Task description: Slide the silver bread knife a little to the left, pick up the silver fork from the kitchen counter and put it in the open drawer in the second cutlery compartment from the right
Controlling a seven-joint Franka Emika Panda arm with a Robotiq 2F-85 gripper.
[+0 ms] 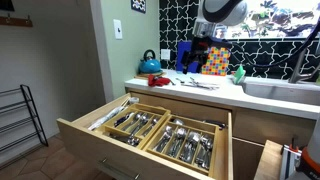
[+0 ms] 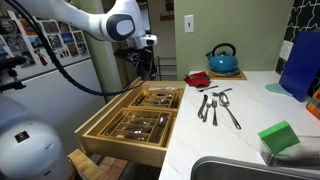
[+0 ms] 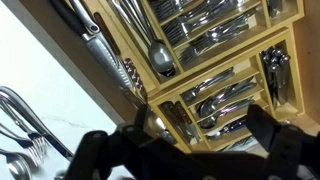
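A kitchen scene with a pale counter [image 2: 200,135] and, below its edge, a wide wooden drawer [image 2: 118,147] pulled fully open. The drawer holds a wooden organiser [image 1: 150,122] split into several compartments, each filled with silver cutlery lying lengthwise. A white robot arm [image 2: 85,20] reaches in from the side, and its dark gripper [image 2: 144,66] hangs above the back part of the open drawer, clear of the cutlery. In the wrist view the gripper [image 3: 185,150] fills the bottom edge as a blurred dark shape with its two fingers [image 3: 272,135] spread wide apart and nothing between them; the drawer compartments show through the gap. The silver fork [image 3: 32,146] lies on the counter, its tines visible at the lower left of the wrist view among other curved silver handles, well apart from the gripper. In an exterior view the same loose group of cutlery [image 2: 217,106] lies on the counter just beside the drawer; which piece there is the bread knife is too small to tell. Behind it stand a teal kettle [image 2: 222,58] and a small red object [image 2: 198,78]. A green sponge [image 2: 278,137] rests near a sink [image 2: 235,170] at the counter's near end.
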